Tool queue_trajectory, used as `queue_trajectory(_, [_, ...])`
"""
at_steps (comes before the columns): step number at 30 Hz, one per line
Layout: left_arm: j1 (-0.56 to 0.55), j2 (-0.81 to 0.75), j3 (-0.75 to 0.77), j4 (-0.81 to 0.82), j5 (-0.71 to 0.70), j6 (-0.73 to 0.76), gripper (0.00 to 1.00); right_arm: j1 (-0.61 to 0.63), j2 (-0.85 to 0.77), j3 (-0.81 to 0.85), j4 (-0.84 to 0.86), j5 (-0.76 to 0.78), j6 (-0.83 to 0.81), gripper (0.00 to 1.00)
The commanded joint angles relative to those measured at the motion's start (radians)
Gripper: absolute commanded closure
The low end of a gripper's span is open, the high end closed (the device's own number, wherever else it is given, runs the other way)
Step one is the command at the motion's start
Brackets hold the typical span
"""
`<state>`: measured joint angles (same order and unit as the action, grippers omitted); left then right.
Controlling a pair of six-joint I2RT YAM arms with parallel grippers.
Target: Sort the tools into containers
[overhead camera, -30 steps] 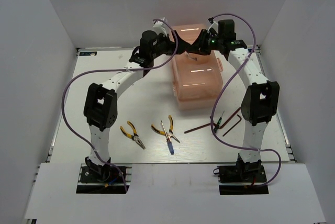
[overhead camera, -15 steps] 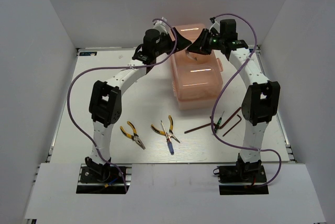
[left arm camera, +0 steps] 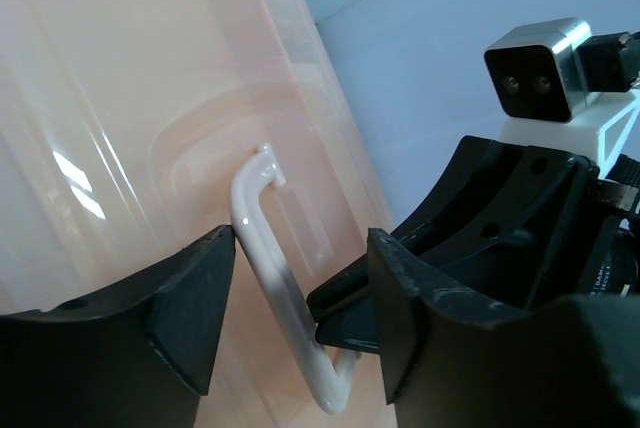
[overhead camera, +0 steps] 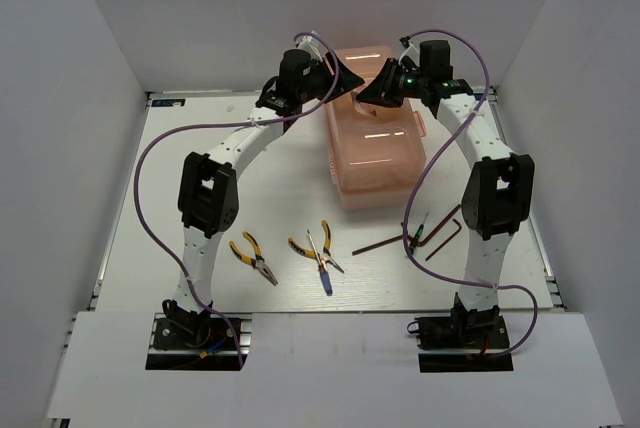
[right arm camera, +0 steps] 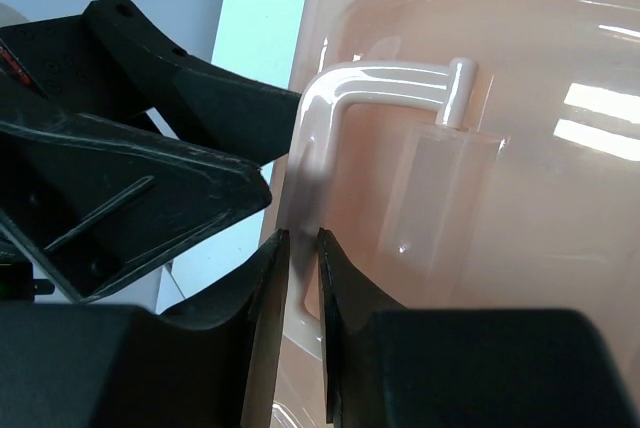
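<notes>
1. While every tool lies loose at the near side of the table [overhead camera: 280,198], none is sorted: one yellow-handled pliers [overhead camera: 253,259] at near left, a second pliers [overhead camera: 318,251] crossed with the blue-handled screwdriver [overhead camera: 326,281] at near centre, and dark hex keys [overhead camera: 380,244] and a small green-black tool [overhead camera: 418,231] at near right.
   Risk: if the box gets dragged nearward it could plough into them.
2. Toolbox [overhead camera: 375,163], salmon-pink and translucent, stands beyond the tools, right of centre, with its lid down.
   Risk: whether any latch holds the lid cannot be told. If one does, an upward pull may lift or tip the whole box instead of opening it.
3. Lid handle [right arm camera: 385,76], white, sits on the far part of the lid, and both arms converge on it.
4. Right gripper [right arm camera: 302,248] has its fingers drawn almost together, pinching the long bar of the handle.
   Risk: the hold is narrow on smooth plastic, so a slanted pull could let the handle slip out.
5. Left gripper [left arm camera: 300,298] has its fingers spread wide on either side of the handle bar and appears not to touch it.
   Risk: it is very close to the right gripper. Closing or shifting here could knock the fingers together or jam both on the same bar.
</notes>
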<state>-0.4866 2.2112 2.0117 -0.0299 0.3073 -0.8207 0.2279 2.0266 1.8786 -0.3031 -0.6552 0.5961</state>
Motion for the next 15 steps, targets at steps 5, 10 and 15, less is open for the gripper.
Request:
queue_trajectory(5, [-0.004, 0.018, 0.100, -0.198, 0.032, 0.012, 0.41, 0.014, -0.029, 0.005, 0.033, -0.061, -0.015, 0.76])
queue_trajectory(10, [-0.014, 0.028, 0.130, -0.241, 0.032, 0.012, 0.46, 0.014, -0.035, 0.005, 0.032, -0.058, -0.027, 0.76])
queue_trajectory(15, [-0.023, 0.079, 0.203, -0.292, 0.053, 0.012, 0.47, 0.013, -0.046, 0.005, 0.028, -0.054, -0.038, 0.76])
